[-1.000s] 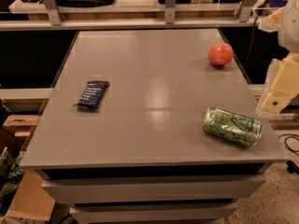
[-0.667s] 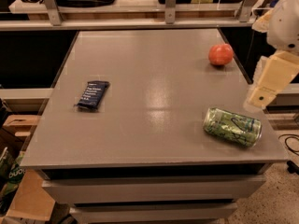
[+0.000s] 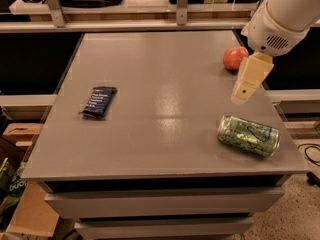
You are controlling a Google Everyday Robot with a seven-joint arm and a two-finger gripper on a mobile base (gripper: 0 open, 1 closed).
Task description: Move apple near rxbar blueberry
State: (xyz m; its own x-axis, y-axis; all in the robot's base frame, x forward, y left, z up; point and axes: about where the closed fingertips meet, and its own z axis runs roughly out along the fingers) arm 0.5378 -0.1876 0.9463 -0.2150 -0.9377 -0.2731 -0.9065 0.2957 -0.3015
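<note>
The apple (image 3: 235,57) is a small red-orange fruit at the far right of the grey table (image 3: 165,134). The rxbar blueberry (image 3: 99,101) is a flat dark navy wrapper lying at the left side of the table. My gripper (image 3: 241,95) hangs from the white arm at the upper right, above the table, just in front of and a little right of the apple. It holds nothing that I can see.
A green drink can (image 3: 248,135) lies on its side at the front right of the table, below the gripper. A shelf rail with metal posts (image 3: 182,4) runs behind the table. Cardboard boxes (image 3: 20,214) sit on the floor at the left.
The arm has swung in from the right edge to the left and over the table, and the gripper now hangs close to the apple. The apple, bar and can have not moved.
</note>
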